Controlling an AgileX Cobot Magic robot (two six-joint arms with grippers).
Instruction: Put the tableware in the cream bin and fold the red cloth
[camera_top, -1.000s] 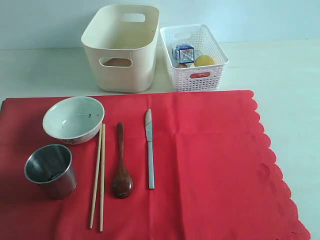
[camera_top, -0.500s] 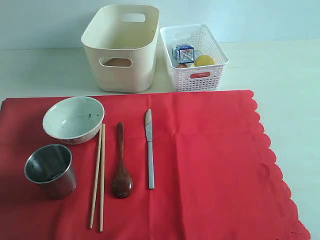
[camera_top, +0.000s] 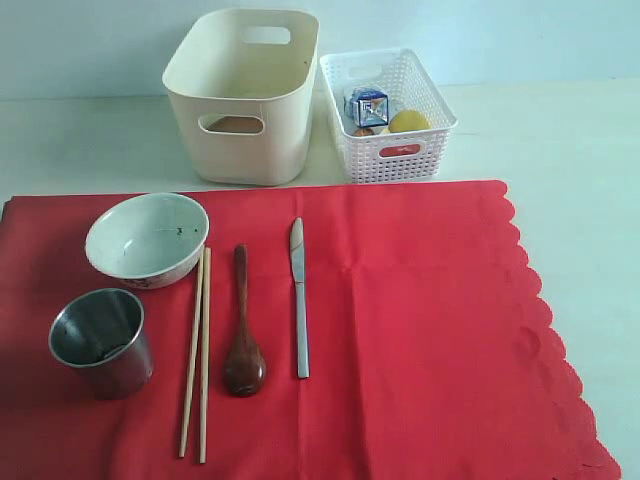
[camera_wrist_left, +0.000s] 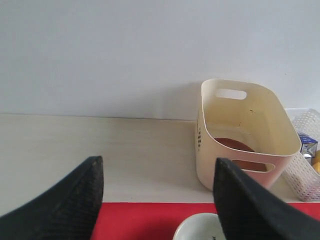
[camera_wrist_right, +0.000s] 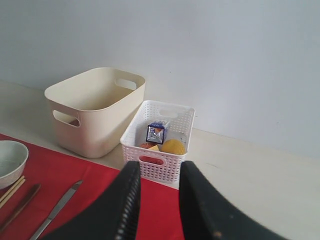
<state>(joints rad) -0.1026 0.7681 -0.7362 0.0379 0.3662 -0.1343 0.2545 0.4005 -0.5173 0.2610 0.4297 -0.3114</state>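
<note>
- Red cloth (camera_top: 430, 330) unfolded, with bowl (camera_top: 147, 238), cup (camera_top: 100, 342), chopsticks (camera_top: 197, 350), spoon (camera_top: 243, 345) and knife (camera_top: 299, 300) on it.
- Cream bin (camera_top: 245, 155) holds only a plate (camera_wrist_left: 235, 146) (apparently).
- Left hand (camera_wrist_left: 157, 167) gapes, right hand (camera_wrist_right: 159, 170) barely parted; both empty.

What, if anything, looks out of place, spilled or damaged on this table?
Nothing much. The bowl has a few dark specks inside, and the red cloth shows faint creases. The cup, chopsticks, spoon and knife sit in a tidy row. Nothing is tipped or spilled.
</note>
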